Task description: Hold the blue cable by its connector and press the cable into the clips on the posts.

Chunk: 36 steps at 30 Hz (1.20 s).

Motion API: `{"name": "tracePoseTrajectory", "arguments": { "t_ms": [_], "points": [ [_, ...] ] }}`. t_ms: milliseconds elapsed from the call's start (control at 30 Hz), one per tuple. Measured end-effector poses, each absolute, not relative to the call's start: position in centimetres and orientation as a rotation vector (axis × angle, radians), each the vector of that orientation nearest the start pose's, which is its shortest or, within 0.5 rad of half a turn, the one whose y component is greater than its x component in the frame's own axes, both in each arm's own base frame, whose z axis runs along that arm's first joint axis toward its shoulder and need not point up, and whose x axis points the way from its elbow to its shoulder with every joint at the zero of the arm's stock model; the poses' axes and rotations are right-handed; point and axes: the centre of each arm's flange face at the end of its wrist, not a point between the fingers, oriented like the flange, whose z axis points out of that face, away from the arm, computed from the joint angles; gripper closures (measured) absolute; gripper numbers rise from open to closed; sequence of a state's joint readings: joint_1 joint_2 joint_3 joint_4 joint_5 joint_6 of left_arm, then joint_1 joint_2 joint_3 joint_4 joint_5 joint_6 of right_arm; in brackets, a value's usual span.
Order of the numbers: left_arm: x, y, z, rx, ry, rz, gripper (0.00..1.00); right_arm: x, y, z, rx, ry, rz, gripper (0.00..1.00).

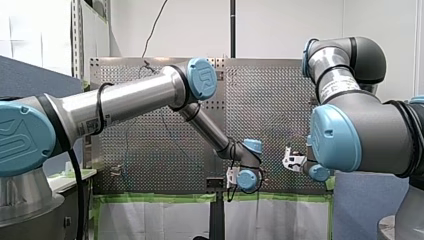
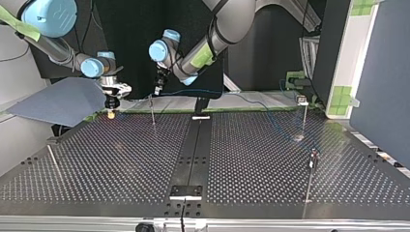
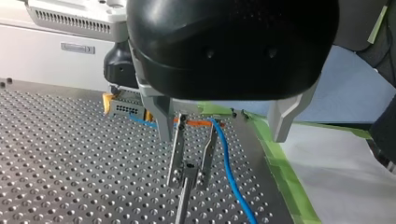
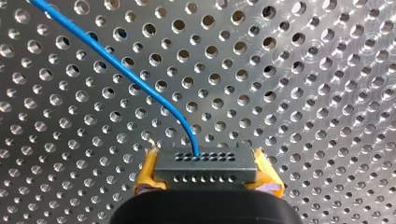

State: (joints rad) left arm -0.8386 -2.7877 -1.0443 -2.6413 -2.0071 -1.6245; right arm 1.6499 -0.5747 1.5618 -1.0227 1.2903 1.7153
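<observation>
Right gripper (image 4: pixel 205 173) clamps the connector (image 4: pixel 205 162); blue cable (image 3: pixel 227 168) runs lengthwise just beside the post (image 3: pixel 182 205) under left gripper (image 3: pixel 188 179), grip unclear.

The table (image 4: pixel 303 70) is bare perforated metal, dull sheen. The cable (image 4: pixel 116 65): smooth blue plastic jacket; connector (image 4: pixel 205 161): matt dark plastic. My right gripper (image 4: pixel 205 175): yellow matt pads (image 4: pixel 145 179). My left gripper (image 3: pixel 188 179): black plastic shell, bare metal fingers (image 3: pixel 177 149).

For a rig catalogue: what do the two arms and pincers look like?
My left arm is silver tubing with light-blue caps and a black cable loop; my left pincer is black with metal fingers. My right arm is dark grey with blue caps; my right pincer is black with yellow pads.
</observation>
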Motion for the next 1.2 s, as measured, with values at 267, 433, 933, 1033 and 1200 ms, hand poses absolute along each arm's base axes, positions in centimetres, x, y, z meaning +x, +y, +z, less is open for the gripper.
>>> {"name": "tracePoseTrajectory", "arguments": {
  "t_ms": [267,433,933,1033,1200],
  "points": [
    [44.79,-63.3,-5.54,0.37,1.717,-0.265,0.0,21.44,-65.7,-2.99,1.396,-1.111,1.586,1.0],
    [44.8,-63.26,-5.56,0.37,1.718,-0.264,0.0,21.46,-65.7,-2.98,1.396,-1.11,1.587,1.0],
    [44.8,-63.16,-5.59,0.369,1.723,-0.256,0.0,21.54,-65.65,-3.01,1.397,-1.11,1.587,1.0],
    [44.76,-63.06,-5.64,0.373,1.727,-0.247,0.0,21.51,-65.64,-3.02,1.396,-1.113,1.584,1.0],
    [44.61,-62.69,-5.77,0.388,1.744,-0.209,0.0,20.84,-65.21,-3.49,1.387,-1.136,1.555,1.0]
  ]
}}
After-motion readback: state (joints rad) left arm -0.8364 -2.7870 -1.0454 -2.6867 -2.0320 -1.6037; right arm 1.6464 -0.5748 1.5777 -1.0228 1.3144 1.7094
